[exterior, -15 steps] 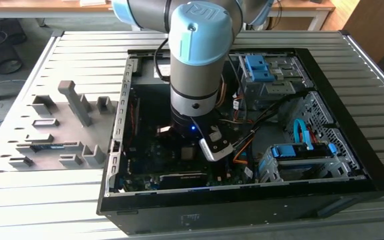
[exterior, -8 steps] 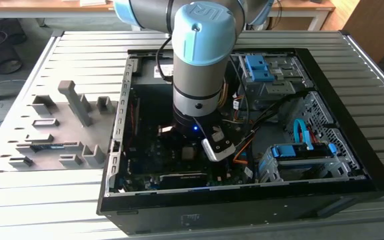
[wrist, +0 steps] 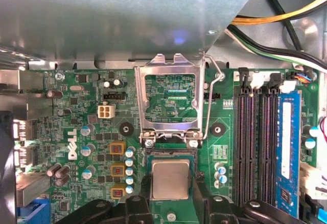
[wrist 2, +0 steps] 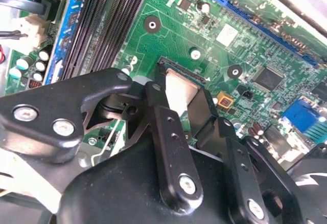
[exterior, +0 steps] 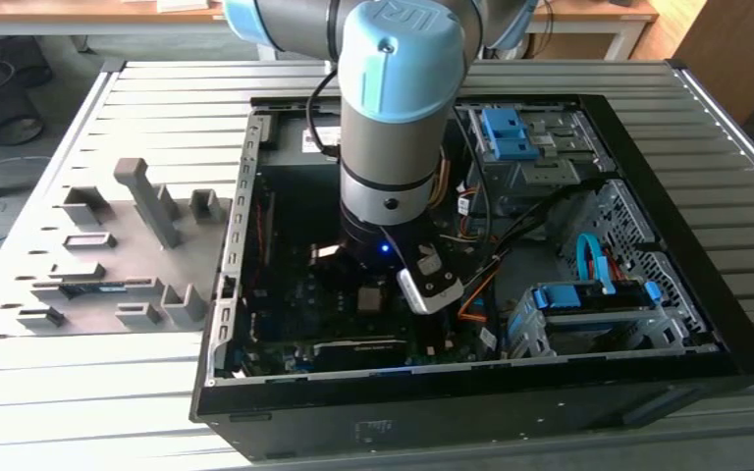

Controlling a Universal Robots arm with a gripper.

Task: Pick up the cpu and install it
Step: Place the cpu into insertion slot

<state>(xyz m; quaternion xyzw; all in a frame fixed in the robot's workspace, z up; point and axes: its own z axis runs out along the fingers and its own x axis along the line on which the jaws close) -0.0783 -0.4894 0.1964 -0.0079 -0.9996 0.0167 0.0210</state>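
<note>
Hand low inside computer case, straddling cpu in motherboard socket; gripping or released, can't tell.

**Exterior view.** We see a slatted metal table carrying two items. An open black case lies flat from centre toward 4 o'clock. A grey fixture plate with upright blocks lies just beside it at 9 o'clock.
</note>
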